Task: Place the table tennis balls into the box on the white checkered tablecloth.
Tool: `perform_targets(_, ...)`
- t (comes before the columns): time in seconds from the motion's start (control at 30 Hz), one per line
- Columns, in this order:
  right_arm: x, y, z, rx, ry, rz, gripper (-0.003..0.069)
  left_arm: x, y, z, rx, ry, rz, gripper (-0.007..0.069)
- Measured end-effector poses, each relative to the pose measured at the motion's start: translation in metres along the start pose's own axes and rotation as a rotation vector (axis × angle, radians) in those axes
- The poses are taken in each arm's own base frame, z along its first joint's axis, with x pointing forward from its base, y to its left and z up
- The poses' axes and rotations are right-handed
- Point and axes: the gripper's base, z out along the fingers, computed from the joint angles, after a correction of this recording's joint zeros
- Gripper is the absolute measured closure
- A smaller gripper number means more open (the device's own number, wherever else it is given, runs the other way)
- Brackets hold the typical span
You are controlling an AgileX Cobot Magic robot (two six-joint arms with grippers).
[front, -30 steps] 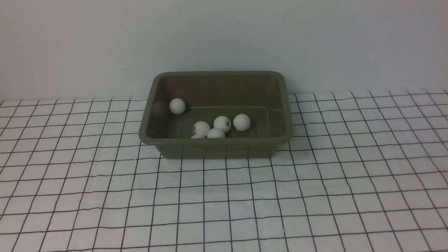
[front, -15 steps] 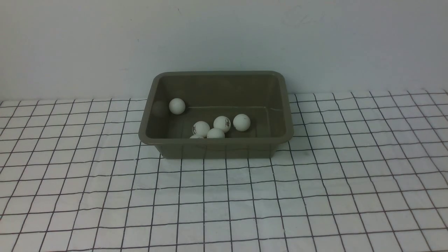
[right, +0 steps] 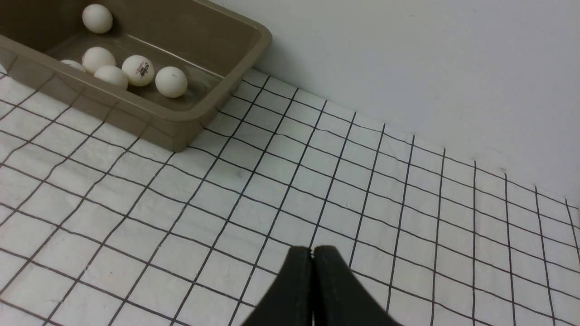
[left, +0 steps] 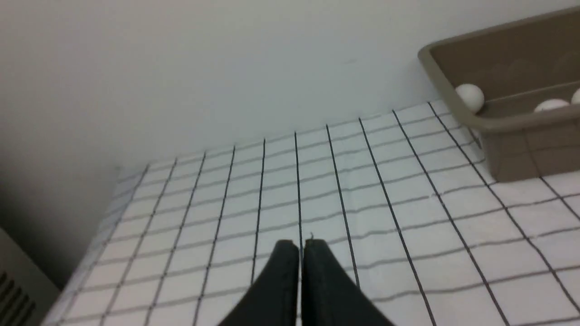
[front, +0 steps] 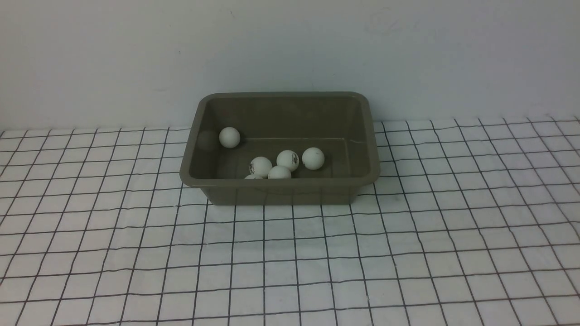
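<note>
Sitting near the wall on the white checkered tablecloth, the rectangular olive-brown plastic box is holding the small matte white table tennis balls: six are showing, one half hidden by the near rim. No ball is lying on the cloth. Both the left gripper and the right gripper are hovering empty with jaws pressed together, probably because the job is finished.

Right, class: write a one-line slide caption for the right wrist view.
Shut right gripper above the white checkered tablecloth, apart from the olive-brown box holding table tennis balls.
</note>
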Motion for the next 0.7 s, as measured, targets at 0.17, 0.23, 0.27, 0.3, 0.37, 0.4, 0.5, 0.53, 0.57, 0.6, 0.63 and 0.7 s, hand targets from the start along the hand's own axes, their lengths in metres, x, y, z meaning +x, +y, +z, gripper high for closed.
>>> perform_targets(0.17,0.000,0.000,0.000,-0.001,0.001,0.001,0.0676,0.007,0.002,-0.001,-0.031,0.043,-0.042,0.0629)
perform_targets(0.23,0.000,0.000,0.000,-0.001,0.001,0.001,0.0676,0.009,0.002,-0.002,-0.037,0.055,-0.044,0.0629)
perform_targets(0.27,0.000,0.000,0.000,-0.001,0.001,0.001,0.0676,0.010,0.002,-0.003,-0.039,0.061,-0.046,0.0629)
perform_targets(0.3,0.000,0.000,0.000,-0.001,0.001,0.001,0.0676,0.010,0.002,-0.003,-0.039,0.069,-0.049,0.0629)
perform_targets(0.37,0.000,0.000,0.000,-0.001,0.001,0.001,0.0676,0.012,0.002,-0.003,-0.040,0.084,-0.053,0.0629)
perform_targets(0.4,0.000,0.000,0.000,-0.001,0.001,0.001,0.0676,0.012,0.002,-0.003,-0.041,0.089,-0.053,0.0629)
perform_targets(0.5,0.000,0.000,0.000,-0.001,0.001,0.001,0.0676,0.013,0.002,-0.003,-0.040,0.095,-0.056,0.0629)
perform_targets(0.53,0.000,0.000,0.000,-0.001,0.001,0.001,0.0676,0.013,0.002,-0.003,-0.040,0.095,-0.056,0.0629)
perform_targets(0.57,0.000,0.000,0.000,-0.001,0.001,0.001,0.0676,0.013,0.002,-0.003,-0.040,0.095,-0.056,0.0629)
perform_targets(0.6,0.000,0.000,0.000,-0.001,0.001,0.001,0.0676,0.013,0.002,-0.003,-0.040,0.095,-0.056,0.0629)
perform_targets(0.63,0.000,0.000,0.000,-0.001,0.001,0.001,0.0676,0.013,0.002,-0.003,-0.040,0.095,-0.056,0.0629)
perform_targets(0.7,0.000,0.000,0.000,-0.001,0.001,0.001,0.0676,0.013,0.002,-0.003,-0.040,0.095,-0.056,0.0629)
